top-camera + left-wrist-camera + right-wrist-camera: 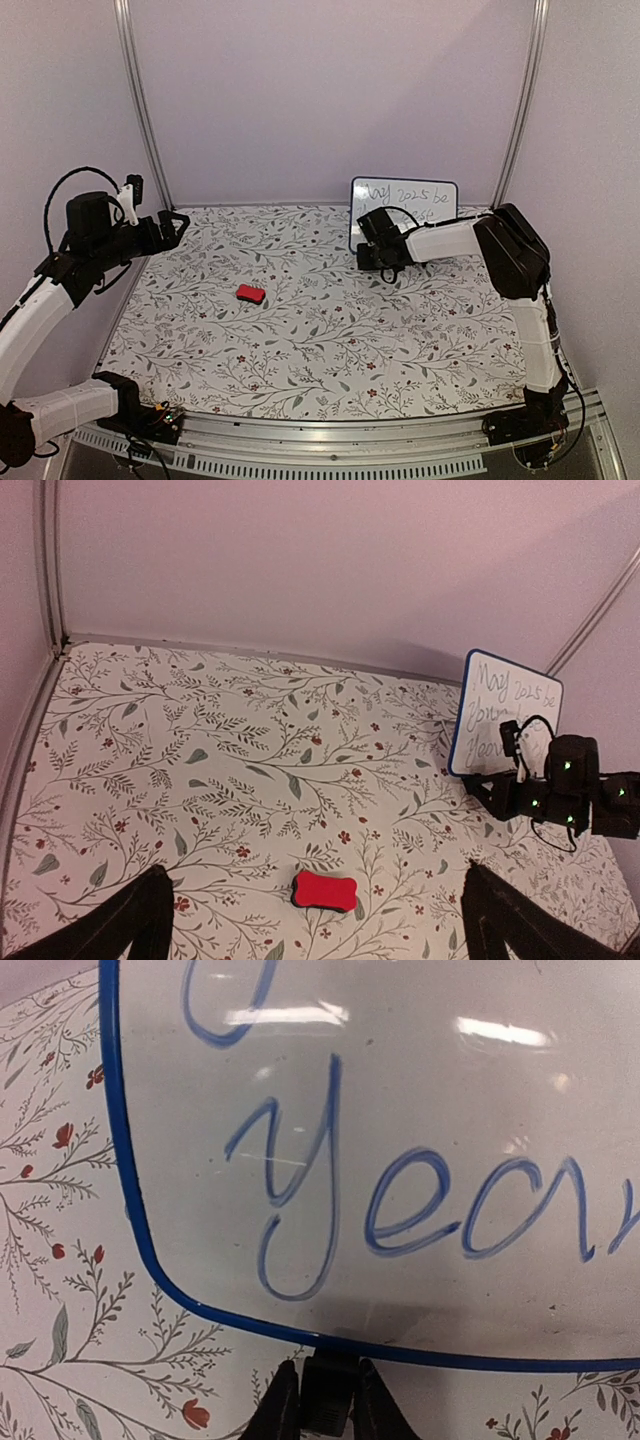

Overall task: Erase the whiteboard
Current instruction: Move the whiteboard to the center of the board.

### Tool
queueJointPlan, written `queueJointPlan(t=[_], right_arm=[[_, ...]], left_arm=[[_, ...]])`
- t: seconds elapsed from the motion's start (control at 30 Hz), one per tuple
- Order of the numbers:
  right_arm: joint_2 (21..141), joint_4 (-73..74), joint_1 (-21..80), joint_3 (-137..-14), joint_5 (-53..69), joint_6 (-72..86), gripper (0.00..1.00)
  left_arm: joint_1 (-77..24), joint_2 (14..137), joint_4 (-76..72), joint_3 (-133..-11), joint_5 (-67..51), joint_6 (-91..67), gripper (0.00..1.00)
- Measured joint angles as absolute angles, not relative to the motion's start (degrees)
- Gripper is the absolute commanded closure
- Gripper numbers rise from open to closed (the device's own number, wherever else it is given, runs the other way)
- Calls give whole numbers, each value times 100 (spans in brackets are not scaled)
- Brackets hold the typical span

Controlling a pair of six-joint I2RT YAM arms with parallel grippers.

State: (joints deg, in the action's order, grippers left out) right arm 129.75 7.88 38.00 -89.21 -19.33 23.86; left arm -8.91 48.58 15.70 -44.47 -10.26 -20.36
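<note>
**Right fingers clamp whiteboard's foot; writing covers the board**

The whiteboard (405,200) stands upright at the far edge of the floral-patterned counter (300,350), close before the back wall (330,100). Its blue-framed face carries lines of blue handwriting. The right fingers (282,1408) are drawn in at the board's lower edge, pressed on either side of a small black foot (328,1395) just under the frame. The written word "Year" fills the wrist camera's view directly above them. Seen from overhead, the right arm (520,260) reaches across from the board's right side, and its fingers sit low against the board's lower left corner, hiding part of the bottom line of writing.

The left fingers (125,925) are spread wide apart and hold nothing, raised over the counter's left side and aimed across it. A red eraser (325,890) lies flat on the counter ahead of and below them. In the wrist view it is centred in the gap between the two fingers and touches neither. From the left fingers the whiteboard stands well off, ahead and to the right, with the right fingers dark against its lower edge. The eraser lies well apart from both the board and the right fingers, out on the open pattern of leaves and red blossoms.
</note>
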Motion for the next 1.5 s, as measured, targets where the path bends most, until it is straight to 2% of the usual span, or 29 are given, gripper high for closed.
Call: queueJointPlan(t=[0.13, 0.43, 0.93, 1.1, 1.27, 1.5], right_arm=[[12986, 825, 3826, -8945, -1968, 2427, 100], [12995, 808, 4001, -8947, -2003, 2115, 100], [12809, 213, 5179, -8458, -1678, 1726, 99], [12704, 80, 5437, -8263, -1533, 1581, 85], [12615, 91, 5476, -8123, -1428, 1509, 52], [12339, 172, 5485, -7817, -1369, 1396, 21]], left_arm=[[-891, 4858, 1570, -4447, -1026, -2038, 0], [-891, 4858, 1570, -4449, -1026, -2038, 0], [-891, 4858, 1570, -4447, -1026, -2038, 0], [-891, 4858, 1570, -4447, -1026, -2038, 0], [-891, 4858, 1570, -4447, -1031, -2038, 0], [-891, 4858, 1570, -4447, -1028, -2038, 0]])
